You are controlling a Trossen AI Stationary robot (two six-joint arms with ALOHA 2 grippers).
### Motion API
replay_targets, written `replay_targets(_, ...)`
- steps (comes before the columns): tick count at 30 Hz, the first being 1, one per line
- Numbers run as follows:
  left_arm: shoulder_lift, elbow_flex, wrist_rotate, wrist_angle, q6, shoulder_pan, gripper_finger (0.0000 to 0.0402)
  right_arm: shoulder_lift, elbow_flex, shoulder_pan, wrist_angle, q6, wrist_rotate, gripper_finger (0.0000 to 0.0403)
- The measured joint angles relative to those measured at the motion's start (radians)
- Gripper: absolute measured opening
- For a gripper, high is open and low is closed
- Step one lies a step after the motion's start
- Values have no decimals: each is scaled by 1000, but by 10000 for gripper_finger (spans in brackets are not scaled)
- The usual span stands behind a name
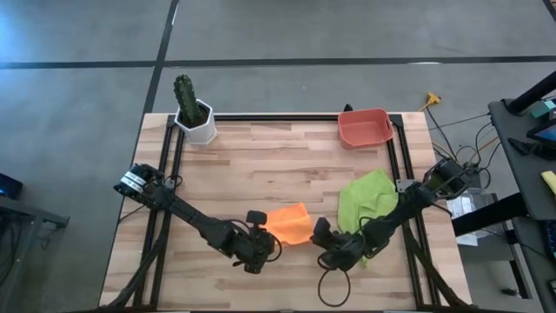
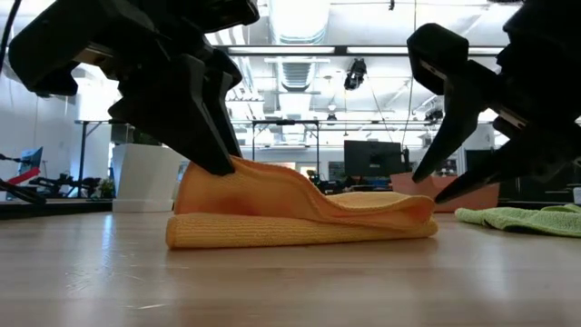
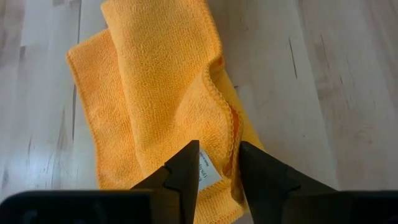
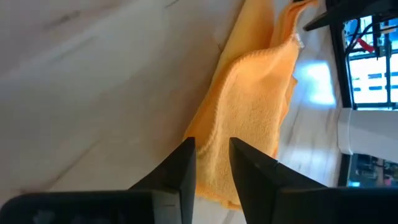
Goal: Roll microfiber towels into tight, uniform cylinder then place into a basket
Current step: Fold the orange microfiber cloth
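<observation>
Two towels: orange towel [image 1: 289, 223] folded into a strip at the near middle of the bench [image 1: 278, 165]; green towel [image 1: 367, 198] loosely heaped to its right, untouched.
Why so: likely one cloth is worked at a time, folded narrow so it can be rolled from an end.
Basket [image 1: 364, 127]: far right of the bench, well apart from both towels, with nothing seen inside.
Cactus pot [image 1: 196, 113]: far left, out of the work area.
Left end effector [image 3: 217, 173]: narrow, around a fold at the orange towel's left end, not yet closed on it.
Right end effector [image 4: 211, 163]: narrow gap, at the towel's right end; a firm grip cannot be told.
Writing: small white tag [image 3: 207, 174] between the left fingers, print unreadable.
</observation>
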Motion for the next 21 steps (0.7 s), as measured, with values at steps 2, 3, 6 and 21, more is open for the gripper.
replay_targets(2, 0, 0, 0, 0, 0, 0, 96, 0, 0, 0, 2, 14, -1, 86)
replay_targets(3, 0, 0, 0, 0, 0, 0, 96, 0, 0, 0, 1, 26, -3, 85)
replay_targets(6, 0, 0, 2, 0, 0, 0, 96, 0, 0, -9, 5, 80, -8, 86)
replay_targets(21, 0, 0, 6, 0, 1, 0, 96, 0, 0, -31, 50, 244, -78, 118)
